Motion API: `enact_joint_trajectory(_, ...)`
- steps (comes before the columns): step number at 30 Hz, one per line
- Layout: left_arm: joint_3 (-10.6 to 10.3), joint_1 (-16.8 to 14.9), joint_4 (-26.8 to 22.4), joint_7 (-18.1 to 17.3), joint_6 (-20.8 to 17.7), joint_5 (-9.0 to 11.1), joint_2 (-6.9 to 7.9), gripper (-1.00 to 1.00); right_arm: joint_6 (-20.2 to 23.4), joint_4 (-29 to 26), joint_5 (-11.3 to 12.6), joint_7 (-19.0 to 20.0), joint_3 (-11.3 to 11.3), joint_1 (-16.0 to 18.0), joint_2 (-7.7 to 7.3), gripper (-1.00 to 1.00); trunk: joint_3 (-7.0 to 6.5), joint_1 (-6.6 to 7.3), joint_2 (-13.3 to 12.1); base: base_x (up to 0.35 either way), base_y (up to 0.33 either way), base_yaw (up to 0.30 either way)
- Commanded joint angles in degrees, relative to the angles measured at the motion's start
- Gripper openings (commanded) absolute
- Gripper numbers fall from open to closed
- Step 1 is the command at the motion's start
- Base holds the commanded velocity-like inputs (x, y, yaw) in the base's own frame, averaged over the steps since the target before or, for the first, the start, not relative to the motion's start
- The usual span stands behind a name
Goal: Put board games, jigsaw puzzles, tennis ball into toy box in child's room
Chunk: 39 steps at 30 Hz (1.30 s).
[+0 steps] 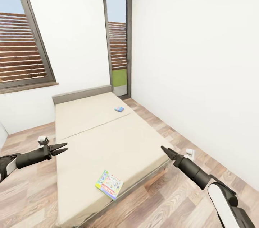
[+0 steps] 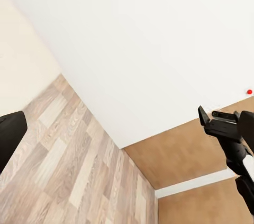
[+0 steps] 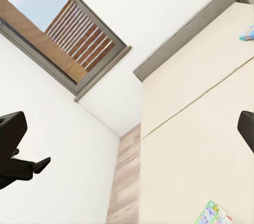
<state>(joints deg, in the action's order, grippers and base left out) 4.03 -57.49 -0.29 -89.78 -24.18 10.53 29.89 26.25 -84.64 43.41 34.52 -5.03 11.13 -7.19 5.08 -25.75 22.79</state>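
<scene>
Two board games lie on the beige bed [image 1: 108, 138]. A small blue one [image 1: 119, 109] [image 3: 246, 32] rests near the grey headboard. A green-edged one with a white busy cover [image 1: 109, 184] [image 3: 214, 216] lies near the bed's front edge. My left gripper [image 1: 62, 148] hovers open over the bed's left edge with nothing in it. My right gripper [image 1: 166, 150] hangs open and empty off the bed's right side; its fingers [image 3: 11, 128] stand wide apart. The table, toy box, jigsaw puzzles and tennis ball are out of view.
Wood-plank floor [image 1: 169, 199] runs along both sides of the bed. A white wall [image 1: 201, 59] stands close on the right. A grey-framed window [image 1: 21, 52] and a tall narrow one [image 1: 118, 41] are behind the headboard. A red wall button [image 2: 249, 91] shows far off.
</scene>
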Motion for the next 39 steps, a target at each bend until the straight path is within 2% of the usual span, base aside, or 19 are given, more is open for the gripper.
enact_joint_trajectory(1,0.4,-0.1,0.0,-0.2,-0.6,-0.4,-0.01,1.0,0.5,0.0,0.0,0.0,-0.1,0.0,0.05,1.0,0.13,-0.04,0.1,0.0,-0.236,0.283)
enact_joint_trajectory(4,0.4,-0.1,0.0,-0.2,-0.6,-0.4,-0.01,1.0,0.5,0.0,-1.5,0.0,-0.2,0.0,0.22,1.0,0.13,-0.04,0.1,0.0,-0.236,0.283)
enact_joint_trajectory(10,0.4,-0.1,0.0,-0.2,-0.6,-0.4,-0.01,1.0,0.6,0.0,-2.3,0.0,-0.2,0.0,0.34,1.0,0.13,-0.04,0.1,0.0,-0.236,0.283)
enact_joint_trajectory(39,0.4,-0.1,0.0,-0.2,-0.6,-0.4,-0.18,1.0,0.6,0.0,-2.6,-0.1,-0.2,0.0,0.42,1.0,0.13,-0.04,0.1,0.0,-0.236,0.283)
